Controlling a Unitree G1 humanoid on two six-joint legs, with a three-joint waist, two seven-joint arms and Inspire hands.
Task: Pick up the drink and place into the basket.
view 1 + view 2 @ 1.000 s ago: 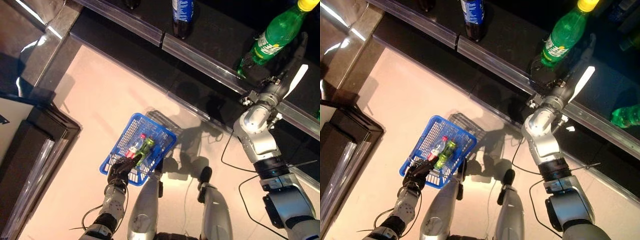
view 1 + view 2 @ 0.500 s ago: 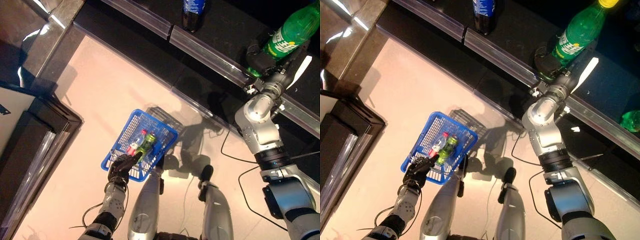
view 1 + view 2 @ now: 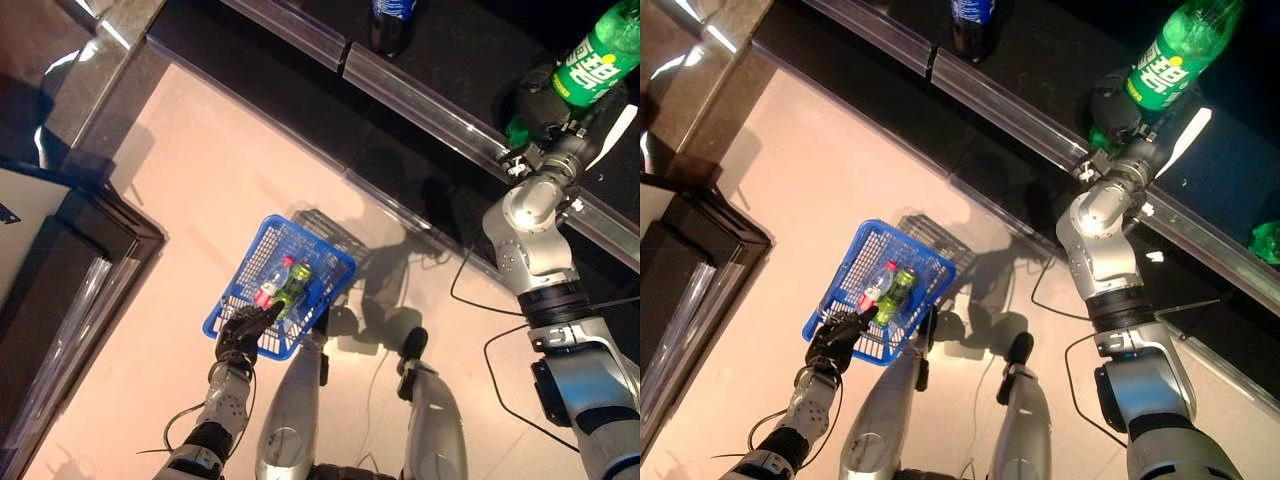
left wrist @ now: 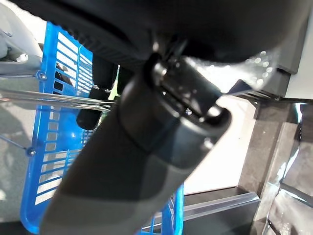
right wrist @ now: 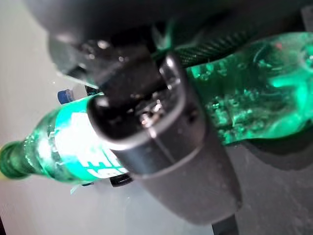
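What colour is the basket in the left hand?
Blue basket, clearest in the left eye view.
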